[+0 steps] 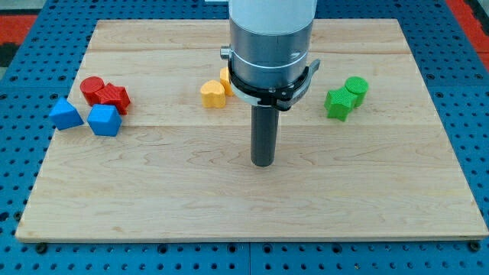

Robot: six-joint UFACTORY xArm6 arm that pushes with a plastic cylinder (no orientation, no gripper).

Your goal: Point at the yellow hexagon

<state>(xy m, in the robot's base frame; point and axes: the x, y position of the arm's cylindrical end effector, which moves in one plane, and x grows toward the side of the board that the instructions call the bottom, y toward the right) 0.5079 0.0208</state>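
Pale wood board (252,202); my tip (263,163) planted near centre, touching no block; no hand fitted, just a bare rod. Yellow hexagon (225,79) above-left of it, half hidden behind the arm, touching a yellow heart (214,94). Red pair (105,93) and blue pair (85,117) at left; green pair (345,97) at right.

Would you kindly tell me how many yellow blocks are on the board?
2: a yellow heart block left of the arm, and a second yellow block just behind it, mostly hidden by the arm, shape unclear.
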